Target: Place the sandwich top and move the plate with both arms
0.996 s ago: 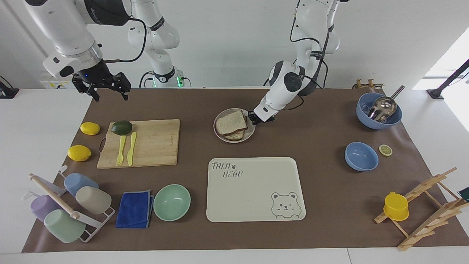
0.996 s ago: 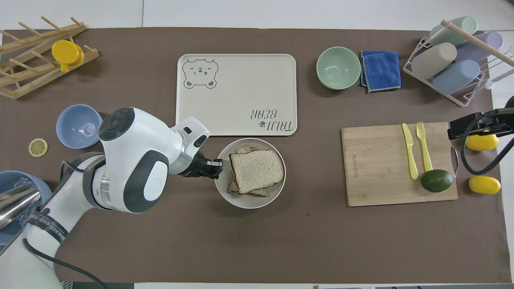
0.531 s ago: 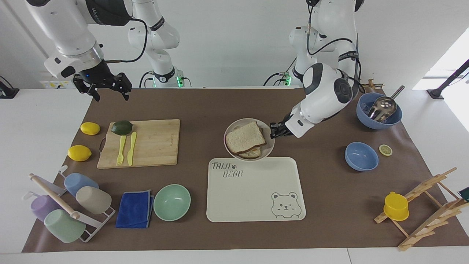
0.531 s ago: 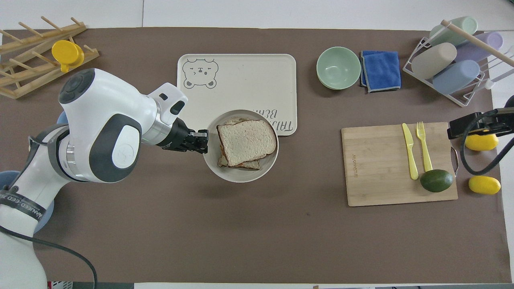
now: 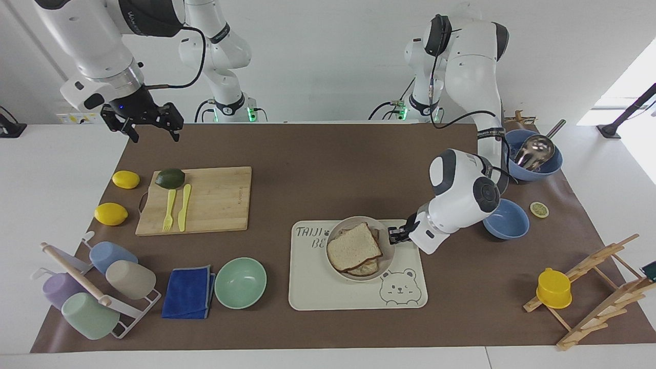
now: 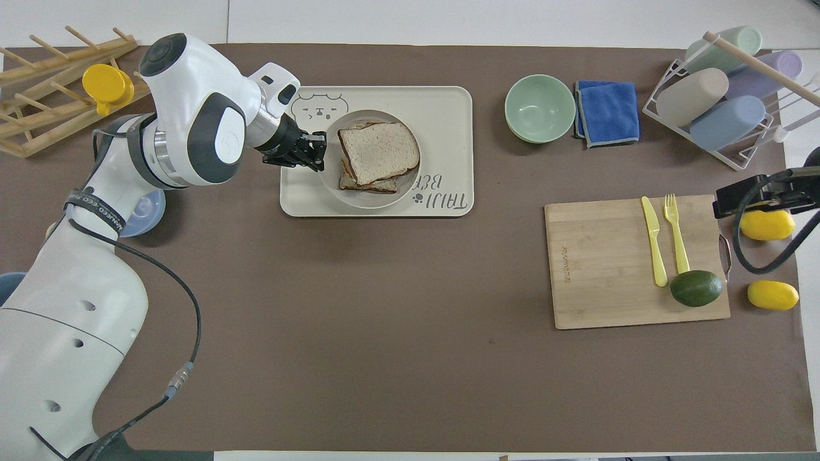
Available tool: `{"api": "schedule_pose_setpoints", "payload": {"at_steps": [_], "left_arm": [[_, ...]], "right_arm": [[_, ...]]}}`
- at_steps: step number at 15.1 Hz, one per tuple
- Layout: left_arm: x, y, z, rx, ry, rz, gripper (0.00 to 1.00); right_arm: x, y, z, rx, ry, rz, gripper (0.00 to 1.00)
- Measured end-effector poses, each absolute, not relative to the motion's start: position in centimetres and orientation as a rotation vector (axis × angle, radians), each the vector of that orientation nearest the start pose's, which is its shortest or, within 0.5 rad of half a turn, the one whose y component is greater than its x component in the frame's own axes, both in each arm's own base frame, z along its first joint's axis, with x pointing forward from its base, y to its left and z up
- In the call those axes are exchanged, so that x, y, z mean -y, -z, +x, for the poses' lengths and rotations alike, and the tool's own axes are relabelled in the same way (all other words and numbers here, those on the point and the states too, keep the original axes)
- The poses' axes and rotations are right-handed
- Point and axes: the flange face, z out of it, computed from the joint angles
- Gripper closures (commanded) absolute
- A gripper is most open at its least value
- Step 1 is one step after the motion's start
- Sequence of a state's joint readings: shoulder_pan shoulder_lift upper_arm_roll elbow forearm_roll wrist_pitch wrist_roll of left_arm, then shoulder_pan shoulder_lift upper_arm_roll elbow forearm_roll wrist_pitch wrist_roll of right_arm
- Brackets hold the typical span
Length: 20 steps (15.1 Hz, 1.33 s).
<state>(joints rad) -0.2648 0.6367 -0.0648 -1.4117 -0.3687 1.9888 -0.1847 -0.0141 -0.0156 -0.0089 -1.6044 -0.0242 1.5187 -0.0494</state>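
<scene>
Beige-grey plate (image 5: pixel 360 248) with sandwich top (image 5: pixel 353 247) over bear tray (image 5: pixel 312 292); left gripper (image 5: pixel 395 234) clamps rim at 9 o'clock; right gripper (image 5: pixel 148 119) open, waiting.

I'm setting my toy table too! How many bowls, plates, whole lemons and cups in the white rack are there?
bowls: 3
plate: 1
whole lemons: 2
cups in the white rack: 4
total: 10
</scene>
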Motion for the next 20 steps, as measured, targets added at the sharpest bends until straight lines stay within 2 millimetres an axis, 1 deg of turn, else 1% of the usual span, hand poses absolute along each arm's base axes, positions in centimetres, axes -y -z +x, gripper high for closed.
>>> {"api": "schedule_pose_setpoints", "payload": {"at_steps": [4,7,8,9,10,12,13,15,16,17,18,19,20], "left_arm": [[24.6,-32.1,67.4,0.061,-0.226,-3.478,1.0],[24.6,-32.1,67.5,0.066,-0.206,-3.481,1.0],[24.5,-32.0,67.5,0.068,-0.203,-3.481,0.94],[24.5,-31.9,67.4,0.068,-0.204,-3.48,0.12],[24.5,-31.9,67.4,0.064,-0.202,-3.479,0.0],[24.0,-32.1,67.6,0.055,-0.19,-3.472,0.0],[23.4,-32.4,67.9,0.065,-0.183,-3.471,0.0],[21.1,-33.6,68.8,0.105,-0.159,-3.476,0.0],[19.6,-34.7,69.4,0.132,-0.127,-3.482,0.0],[18.0,-36.5,70.0,0.163,-0.076,-3.489,0.0],[16.1,-38.8,70.3,0.196,-0.021,-3.493,0.0],[14.1,-41.5,70.2,0.215,0.016,-3.485,0.0],[12.3,-44.3,69.6,0.208,0.031,-3.456,0.0]], "right_arm": [[1.5,-61.3,54.3,0.041,-0.112,-3.161,0.0],[1.5,-61.3,54.3,0.041,-0.111,-3.161,0.0],[1.5,-61.3,54.3,0.041,-0.111,-3.161,0.0],[1.5,-61.3,54.3,0.041,-0.111,-3.161,0.0],[1.5,-61.3,54.3,0.041,-0.111,-3.161,0.0],[1.5,-61.3,54.3,0.042,-0.111,-3.161,0.0],[1.5,-61.3,54.3,0.043,-0.111,-3.161,0.0],[1.4,-61.3,54.3,0.045,-0.11,-3.161,0.0],[1.3,-61.4,54.3,0.046,-0.11,-3.161,0.0],[1.3,-61.4,54.3,0.047,-0.11,-3.161,0.0],[1.3,-61.4,54.3,0.047,-0.11,-3.161,0.0],[1.3,-61.4,54.3,0.047,-0.11,-3.161,0.0],[1.3,-61.4,54.3,0.047,-0.11,-3.161,0.0]]}}
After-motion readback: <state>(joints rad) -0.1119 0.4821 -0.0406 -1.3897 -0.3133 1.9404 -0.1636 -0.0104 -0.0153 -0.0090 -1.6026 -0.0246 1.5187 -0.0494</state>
